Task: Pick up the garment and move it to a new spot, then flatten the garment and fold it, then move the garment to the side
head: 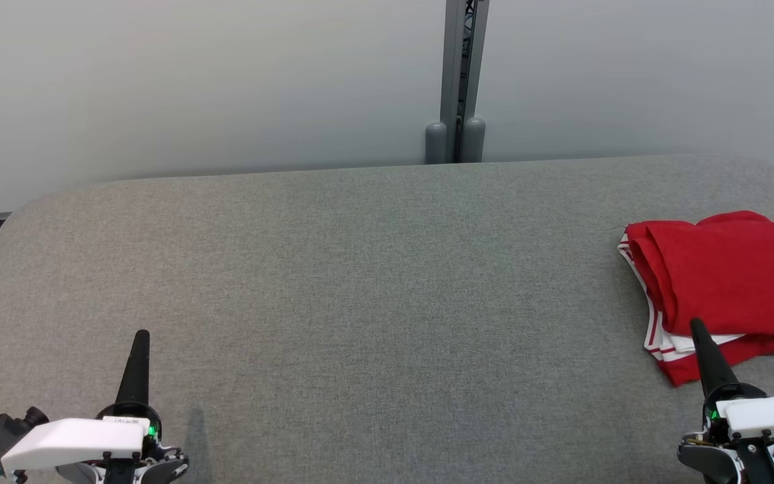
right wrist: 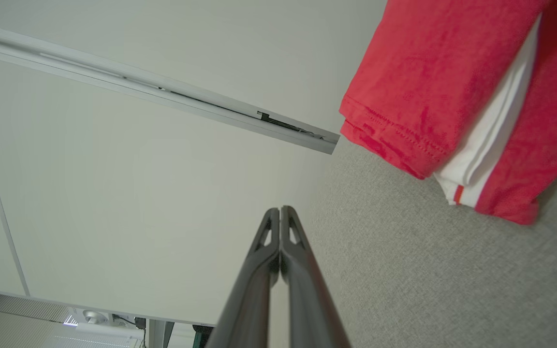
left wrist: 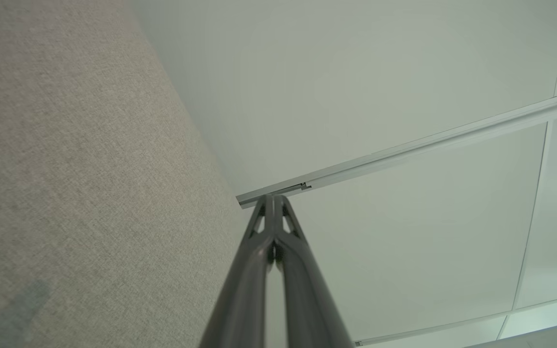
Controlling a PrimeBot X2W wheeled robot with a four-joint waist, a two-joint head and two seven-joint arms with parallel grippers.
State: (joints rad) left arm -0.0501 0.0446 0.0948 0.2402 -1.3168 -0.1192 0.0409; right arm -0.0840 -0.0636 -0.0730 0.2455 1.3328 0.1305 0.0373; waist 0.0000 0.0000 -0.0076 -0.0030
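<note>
Folding looks finished, red garment (head: 729, 282) set aside at 3 o'clock, so left gripper (head: 141, 335) at 7 and right gripper (head: 697, 325) at 5 rest clenched, empty.

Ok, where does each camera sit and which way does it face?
Head view: on the head, facing down at the grey fabric table; left claw lower left, right claw lower right.
Left wrist view: on that wrist, along its shut claw, across table to pale wall.
Right wrist view: likewise; folded red garment with white trim upper right.
Shared: head and right wrist views show the garment.
</note>
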